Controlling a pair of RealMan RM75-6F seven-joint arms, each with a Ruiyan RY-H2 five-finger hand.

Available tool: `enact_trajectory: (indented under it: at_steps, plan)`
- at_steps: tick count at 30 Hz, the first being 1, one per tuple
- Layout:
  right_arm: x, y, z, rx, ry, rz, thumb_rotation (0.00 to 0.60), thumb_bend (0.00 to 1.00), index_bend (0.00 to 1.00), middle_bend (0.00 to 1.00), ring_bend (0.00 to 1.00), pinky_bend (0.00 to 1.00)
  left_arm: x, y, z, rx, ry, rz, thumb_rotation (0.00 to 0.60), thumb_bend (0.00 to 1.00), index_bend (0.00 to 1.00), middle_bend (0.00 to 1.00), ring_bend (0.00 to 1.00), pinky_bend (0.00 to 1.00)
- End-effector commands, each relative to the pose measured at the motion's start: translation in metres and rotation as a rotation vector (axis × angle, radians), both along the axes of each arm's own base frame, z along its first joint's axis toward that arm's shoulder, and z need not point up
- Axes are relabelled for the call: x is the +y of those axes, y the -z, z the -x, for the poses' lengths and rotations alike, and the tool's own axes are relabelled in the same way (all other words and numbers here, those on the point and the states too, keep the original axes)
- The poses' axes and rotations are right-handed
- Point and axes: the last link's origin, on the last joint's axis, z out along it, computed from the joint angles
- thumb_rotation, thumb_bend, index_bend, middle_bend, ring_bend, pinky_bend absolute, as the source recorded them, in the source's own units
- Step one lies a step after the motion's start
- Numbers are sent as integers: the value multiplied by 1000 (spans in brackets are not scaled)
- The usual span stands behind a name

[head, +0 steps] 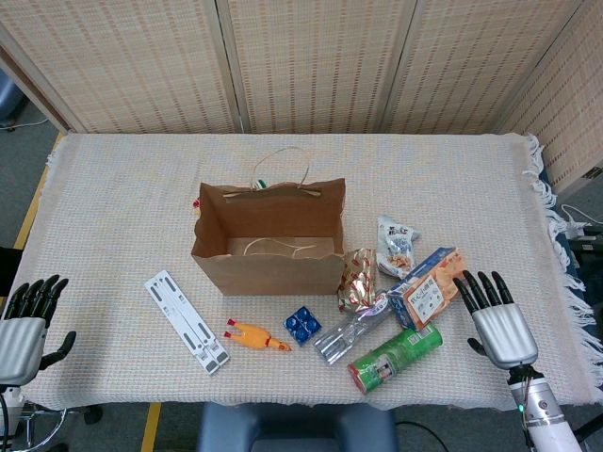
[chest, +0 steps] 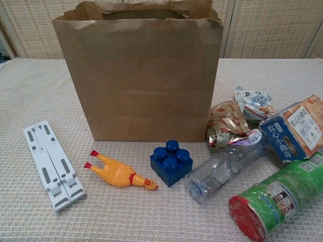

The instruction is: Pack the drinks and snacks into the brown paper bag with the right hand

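Observation:
The brown paper bag (head: pixel 268 240) (chest: pixel 139 75) stands open and upright mid-table. To its right lie a gold-red snack pouch (head: pixel 358 279) (chest: pixel 226 123), a white snack packet (head: pixel 397 245) (chest: pixel 252 103), a blue-orange cracker box (head: pixel 429 285) (chest: pixel 295 128), a clear plastic bottle (head: pixel 350 330) (chest: pixel 224 169) and a green can with a red lid (head: pixel 396 358) (chest: pixel 275 199). My right hand (head: pixel 495 320) hovers open just right of the box and can, holding nothing. My left hand (head: pixel 24 325) hovers open at the table's front left corner. Neither hand shows in the chest view.
A white folding stand (head: pixel 187 320) (chest: pixel 50 164), a yellow rubber chicken (head: pixel 254 336) (chest: pixel 118 171) and a blue toy brick (head: pixel 301 325) (chest: pixel 171 162) lie in front of the bag. The woven tablecloth (head: pixel 122 198) has fringe at its right edge. Screens stand behind.

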Motion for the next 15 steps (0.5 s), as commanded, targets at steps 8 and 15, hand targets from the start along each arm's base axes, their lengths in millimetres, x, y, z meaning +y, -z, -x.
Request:
enact_trajectory:
  at_steps: [8,15]
  plan:
    - [1,0,-1,-14,-8,-16,600,22,0,0,0,0,0,0,0,-1,0,-1,600,355,29,0,0,0]
    - [6,2,-17,-88,-153,-154,600,22,0,0,0,9,1,0,0,0,-4,2,600,355,29,0,0,0]
